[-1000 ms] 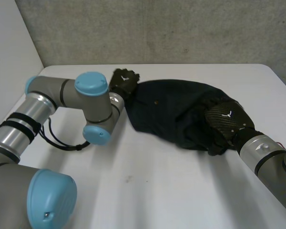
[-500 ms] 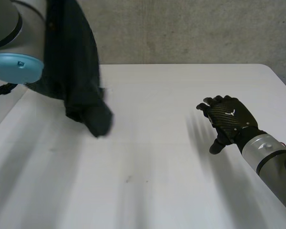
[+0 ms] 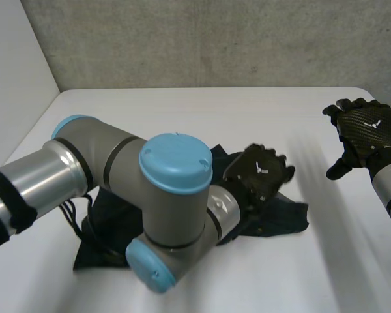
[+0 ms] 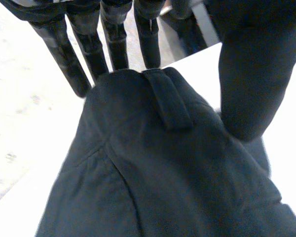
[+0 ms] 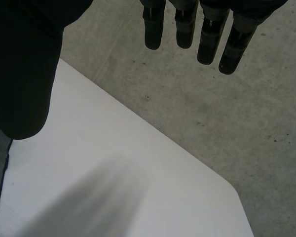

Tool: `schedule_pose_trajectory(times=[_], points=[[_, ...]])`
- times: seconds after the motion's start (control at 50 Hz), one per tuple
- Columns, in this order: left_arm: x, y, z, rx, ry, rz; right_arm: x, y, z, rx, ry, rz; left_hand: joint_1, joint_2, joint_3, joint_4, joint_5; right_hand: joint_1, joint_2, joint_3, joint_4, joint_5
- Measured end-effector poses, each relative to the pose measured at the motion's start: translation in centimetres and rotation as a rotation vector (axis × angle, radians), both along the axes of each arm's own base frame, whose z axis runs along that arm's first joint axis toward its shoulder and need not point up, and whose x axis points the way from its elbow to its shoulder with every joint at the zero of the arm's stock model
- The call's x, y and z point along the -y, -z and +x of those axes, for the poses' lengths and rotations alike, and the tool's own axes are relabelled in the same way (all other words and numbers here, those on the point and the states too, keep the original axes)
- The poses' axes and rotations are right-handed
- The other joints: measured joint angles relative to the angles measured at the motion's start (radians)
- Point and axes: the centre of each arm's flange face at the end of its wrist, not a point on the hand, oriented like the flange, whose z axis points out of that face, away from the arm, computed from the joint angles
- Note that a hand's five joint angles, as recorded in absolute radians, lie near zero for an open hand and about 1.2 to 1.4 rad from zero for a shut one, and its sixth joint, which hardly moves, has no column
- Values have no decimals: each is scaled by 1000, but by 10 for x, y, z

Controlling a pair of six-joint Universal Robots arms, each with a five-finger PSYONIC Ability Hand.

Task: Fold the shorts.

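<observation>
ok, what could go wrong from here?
1. The shorts lie bunched and partly hidden by the left arm. If the arm touches them, moving it may drag them.
2. The left hand is open, with its fingertips at the belt loop. A finger could snag there.
3. The right hand is open and off the cloth, so a one-handed pull may only slide the shorts.

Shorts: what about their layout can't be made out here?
Head view: the left arm covers the middle of the shorts, so any fold there is hidden.
Left wrist view: the thumb of the left hand hides the cloth beside the belt loop, and the rest runs out of frame.
It is unclear whether the left hand presses the cloth.
</observation>
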Motion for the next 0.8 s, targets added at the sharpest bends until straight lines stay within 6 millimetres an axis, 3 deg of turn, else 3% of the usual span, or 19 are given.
schedule_pose_trajectory(times=[0.1,0.2,0.32,0.4,0.54,0.66,0.72,0.8], points=[[-20,-15,12,23,13,14,0,1,1,-1,-9,3,-126,-148,-153,-149,-153,0,0,0,0,0],[-30,-52,33,-14,-30,-15,-3,4,6,-2,-49,17,-182,-213,-209,-209,-211,0,0,0,0,0],[-22,-81,66,-51,-184,-47,-13,2,16,-13,-158,25,-182,-222,-209,-217,-218,0,0,0,0,0],[-12,-87,93,-57,-327,-42,-28,-5,26,-40,-273,25,-182,-222,-209,-217,-218,0,0,0,0,0],[-1,-62,150,-3,-616,39,-66,-7,46,-129,-527,35,-182,-222,-209,-217,-218,0,0,0,0,0],[-6,-28,177,95,-704,103,-80,16,70,-188,-652,89,-182,-222,-209,-217,-218,2,3,3,2,2],[-9,-7,194,158,-744,142,-79,37,85,-233,-656,142,-182,-222,-209,-217,-218,339,405,405,382,361],[-11,8,206,195,-774,167,-71,50,93,-272,-616,169,-182,-222,-209,-217,-218,540,655,640,617,586]])
